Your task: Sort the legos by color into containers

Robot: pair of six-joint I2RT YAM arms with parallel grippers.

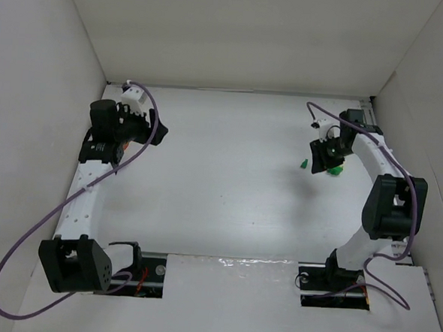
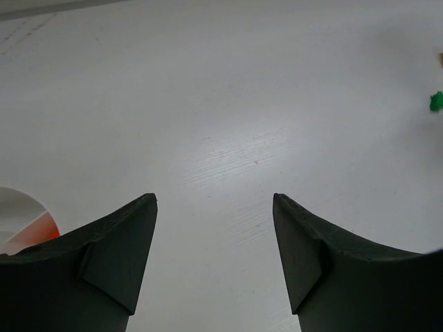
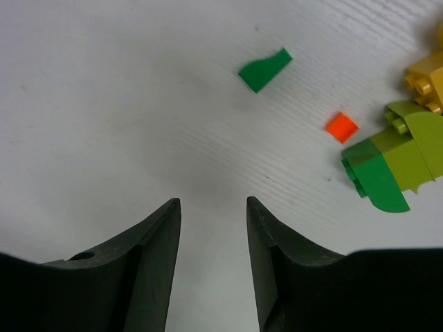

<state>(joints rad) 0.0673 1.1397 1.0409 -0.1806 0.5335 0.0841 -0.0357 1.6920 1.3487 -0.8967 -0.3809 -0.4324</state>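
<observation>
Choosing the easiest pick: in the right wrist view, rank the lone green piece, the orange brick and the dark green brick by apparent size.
1. dark green brick
2. lone green piece
3. orange brick
The first lies nearer the camera, so its lead over the second is unsure.

The white bowl [image 2: 14, 205] is cropped and half hidden behind the left fingers [image 2: 104, 266]; the yellow lego [image 3: 426, 77] runs off-frame.

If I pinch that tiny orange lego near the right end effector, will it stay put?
The orange lego looks flat, rigid and light, lying alone on the smooth table, so a nudge would likely slide it, not roll it. It is much narrower than the open right end effector, so an off-centre pinch might squirt it away.
</observation>
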